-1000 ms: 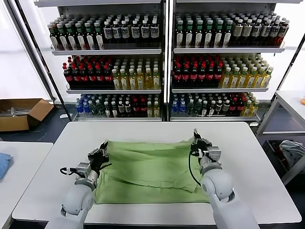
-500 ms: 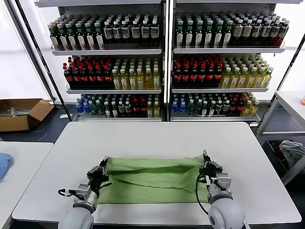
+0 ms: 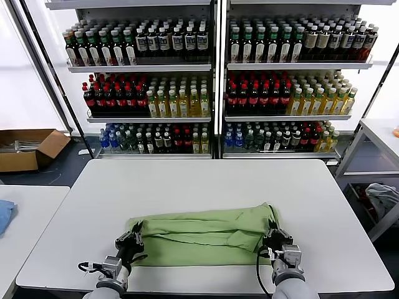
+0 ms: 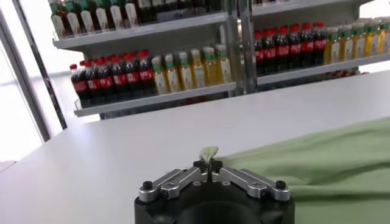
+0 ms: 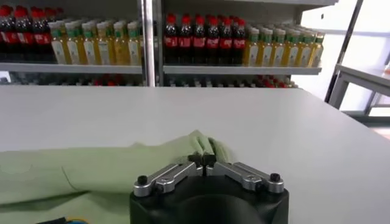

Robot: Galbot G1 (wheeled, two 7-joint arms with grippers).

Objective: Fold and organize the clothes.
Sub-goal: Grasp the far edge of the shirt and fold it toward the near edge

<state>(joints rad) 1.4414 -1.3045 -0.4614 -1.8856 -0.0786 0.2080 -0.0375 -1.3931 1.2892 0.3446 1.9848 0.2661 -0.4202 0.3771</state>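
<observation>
Head view: green shirt (image 3: 202, 235) lies folded into a flat band on the near half of the white table (image 3: 206, 180). Left gripper (image 3: 132, 238) pinches its left corner, right gripper (image 3: 275, 240) its right corner, both apparently closed on fabric. Bottle shelves (image 3: 215, 81) behind.
</observation>
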